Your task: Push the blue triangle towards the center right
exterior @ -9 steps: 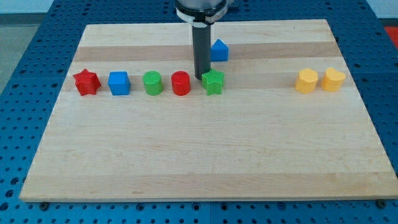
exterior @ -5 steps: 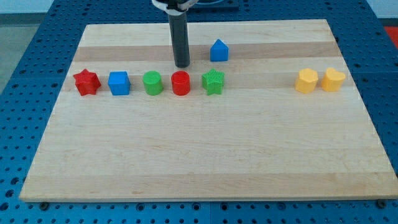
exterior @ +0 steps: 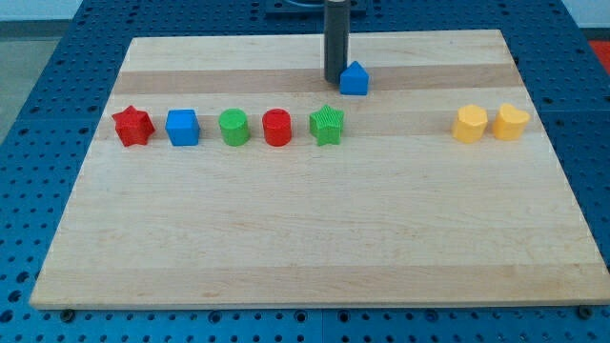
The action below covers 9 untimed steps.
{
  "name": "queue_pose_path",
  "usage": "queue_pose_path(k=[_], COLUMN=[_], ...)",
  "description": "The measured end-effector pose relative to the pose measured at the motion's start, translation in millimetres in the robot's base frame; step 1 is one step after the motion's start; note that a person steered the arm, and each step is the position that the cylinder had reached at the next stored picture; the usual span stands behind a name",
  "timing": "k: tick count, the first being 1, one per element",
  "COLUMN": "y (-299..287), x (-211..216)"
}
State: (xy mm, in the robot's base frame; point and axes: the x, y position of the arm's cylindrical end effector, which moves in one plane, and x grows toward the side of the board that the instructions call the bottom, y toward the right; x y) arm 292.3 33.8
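Observation:
The blue triangle (exterior: 355,79) sits on the wooden board (exterior: 315,238) near the view's top, a little right of the middle. My tip (exterior: 334,79) is at its left side, touching or nearly touching it. The dark rod rises straight up out of the view's top.
A row lies below the tip: red star (exterior: 132,126), blue cube (exterior: 182,127), green cylinder (exterior: 233,127), red cylinder (exterior: 276,127), green star (exterior: 327,125). Two yellow blocks (exterior: 469,124) (exterior: 511,123) sit side by side at the view's right.
My tip went from beside the green star up and left, then right to the blue triangle's left side. The blue triangle has slid a little to the right.

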Motion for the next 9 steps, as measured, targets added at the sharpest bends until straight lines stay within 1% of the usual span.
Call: queue_pose_path(k=[5,7,9], y=[65.6,72.9,73.1], x=[0.0,2.0,22.8])
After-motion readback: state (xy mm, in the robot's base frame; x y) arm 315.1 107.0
